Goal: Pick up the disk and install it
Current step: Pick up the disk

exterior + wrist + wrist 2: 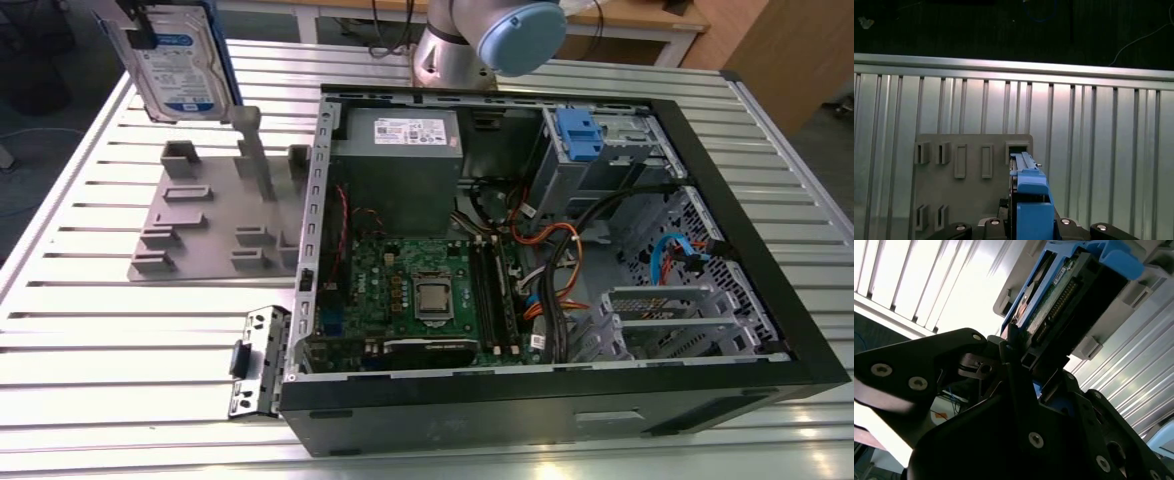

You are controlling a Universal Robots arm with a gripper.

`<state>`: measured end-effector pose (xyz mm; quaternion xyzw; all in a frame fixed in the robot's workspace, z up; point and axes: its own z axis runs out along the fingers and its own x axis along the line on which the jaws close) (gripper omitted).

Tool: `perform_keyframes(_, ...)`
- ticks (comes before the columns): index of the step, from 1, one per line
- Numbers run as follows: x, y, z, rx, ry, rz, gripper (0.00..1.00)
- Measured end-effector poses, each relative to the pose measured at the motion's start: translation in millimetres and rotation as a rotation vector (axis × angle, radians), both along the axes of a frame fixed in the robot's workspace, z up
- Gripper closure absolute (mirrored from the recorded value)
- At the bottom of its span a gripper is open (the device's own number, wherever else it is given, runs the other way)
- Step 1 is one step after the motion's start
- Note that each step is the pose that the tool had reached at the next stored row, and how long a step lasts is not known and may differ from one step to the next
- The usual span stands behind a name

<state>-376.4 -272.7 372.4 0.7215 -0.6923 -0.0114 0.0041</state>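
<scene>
The disk (pixel 178 62), silver with a blue-and-white label and a blue carrier, is held on edge above the grey fixture (pixel 200 235), clamped between the fingers of the gripper (pixel 1028 367).

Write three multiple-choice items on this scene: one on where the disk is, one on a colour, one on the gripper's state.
1. Where is the disk?
A. inside the computer case
B. held up over the grey plate
C. lying on the floor

2. What colour is the frame around the disk?
A. red
B. blue
C. yellow

3. How is the gripper?
A. open and empty
B. shut on a screwdriver
C. shut on the disk

Answers:
1 B: in the exterior view the disk hangs above the grey plate, to the exterior view's left of the computer case.
2 B: the frame is bright blue in the first wrist view.
3 C: in the second wrist view the gripper clamps the disk's end.
</scene>
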Motion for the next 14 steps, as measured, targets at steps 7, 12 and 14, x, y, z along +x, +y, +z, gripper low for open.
perform_keyframes(7,0.1,0.0,9.4,0.0,0.0,0.0,0.64)
perform_keyframes(12,0.1,0.0,15.7,0.0,0.0001,0.0,0.64)
perform_keyframes(14,0.1,0.0,18.6,0.0,0.0001,0.0,0.64)
